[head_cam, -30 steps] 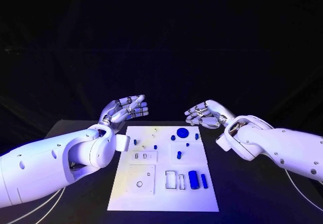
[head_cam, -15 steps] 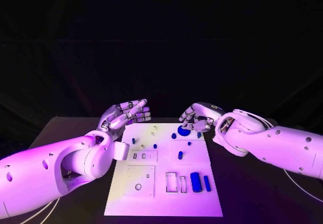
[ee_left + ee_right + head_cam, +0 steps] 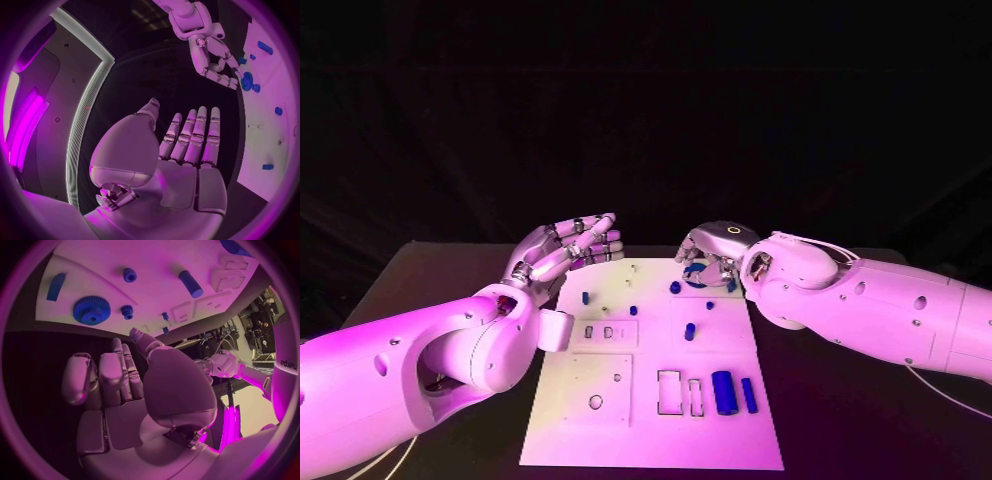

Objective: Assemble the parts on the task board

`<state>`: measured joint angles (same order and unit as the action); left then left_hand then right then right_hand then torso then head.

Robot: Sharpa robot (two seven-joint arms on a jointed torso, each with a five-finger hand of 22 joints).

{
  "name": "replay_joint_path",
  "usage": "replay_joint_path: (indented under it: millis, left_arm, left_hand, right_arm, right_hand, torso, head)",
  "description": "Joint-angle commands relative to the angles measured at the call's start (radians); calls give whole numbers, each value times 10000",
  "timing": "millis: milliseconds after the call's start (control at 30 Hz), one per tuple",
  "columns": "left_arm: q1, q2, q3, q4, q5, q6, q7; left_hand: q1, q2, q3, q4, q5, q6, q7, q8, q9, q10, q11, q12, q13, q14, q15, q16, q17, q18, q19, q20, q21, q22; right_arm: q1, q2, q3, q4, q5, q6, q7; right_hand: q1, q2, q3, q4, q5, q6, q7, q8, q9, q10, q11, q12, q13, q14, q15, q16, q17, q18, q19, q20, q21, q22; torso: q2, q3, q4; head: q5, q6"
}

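Black tabletop [image 3: 430, 270] carries the white board [image 3: 661, 400]. Right hand [image 3: 708, 258] hovers at the board's 12 o'clock edge over the blue gear [image 3: 91, 310], fingers apart, holding nothing, apparently positioned to grasp. Left hand [image 3: 567, 243] waits at 10 o'clock, spread and empty.

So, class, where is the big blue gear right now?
In the head view, the big blue gear sits at the task board's far right end, under the right hand.
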<state>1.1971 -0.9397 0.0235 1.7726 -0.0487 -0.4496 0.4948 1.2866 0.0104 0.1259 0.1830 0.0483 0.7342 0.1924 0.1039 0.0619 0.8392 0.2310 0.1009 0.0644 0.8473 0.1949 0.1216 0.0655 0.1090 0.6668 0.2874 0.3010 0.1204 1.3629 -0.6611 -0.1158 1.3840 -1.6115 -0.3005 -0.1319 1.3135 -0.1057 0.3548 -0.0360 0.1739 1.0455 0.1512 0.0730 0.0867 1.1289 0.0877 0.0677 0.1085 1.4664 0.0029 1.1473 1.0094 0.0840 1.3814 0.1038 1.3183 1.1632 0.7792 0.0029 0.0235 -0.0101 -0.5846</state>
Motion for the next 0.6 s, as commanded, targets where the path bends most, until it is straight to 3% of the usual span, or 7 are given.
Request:
replay_joint_path:
  millis: [33, 267, 600]
  left_arm:
    - [58, -26, 21, 92, -178, 124, 58]
    - [128, -84, 29, 175, -181, 117, 33]
    - [157, -72, 32, 160, -182, 105, 51]
  left_hand:
    - [53, 27, -30, -41, 27, -25, 882, -40, -11, 37, 31, -65, -7, -18, 42, -48, -11, 98, 66, 21, 65, -10]
    - [47, 33, -46, -45, 27, -49, 887, -64, -16, 36, 37, -89, -7, -46, 52, -89, -13, 102, 63, 23, 63, -17]
    - [37, 39, -75, -57, 28, -67, 901, -101, -20, 36, 50, -129, -7, -97, 70, -165, -16, 99, 36, 29, 46, -36]
  right_arm:
    - [9, 91, -9, -59, -655, 556, -309]
    - [8, 276, -33, -76, -1076, 1287, -708]
    - [4, 460, -49, -130, -1220, 1554, -819]
  right_hand:
    - [-1, -110, 20, 44, -10, 0, -58, -15, 12, -67, 32, 23, 22, 395, 29, 243, 252, -134, 106, 1, 164, 248]
    - [-99, -220, -62, 202, -120, -89, -133, -37, 19, -174, 25, 18, 81, 453, 53, 963, 1003, -251, 374, 18, 675, 1024]
    - [-76, -195, -70, 266, -121, -124, -160, -39, 25, -131, 8, 66, 142, 461, 29, 1247, 1291, -303, 491, 39, 887, 1351]
  torso:
    - [118, -25, 34]
    - [181, -39, 60]
    - [271, -26, 103]
  head:
    - [-26, 17]
    - [-53, 19]
    - [-74, 82]
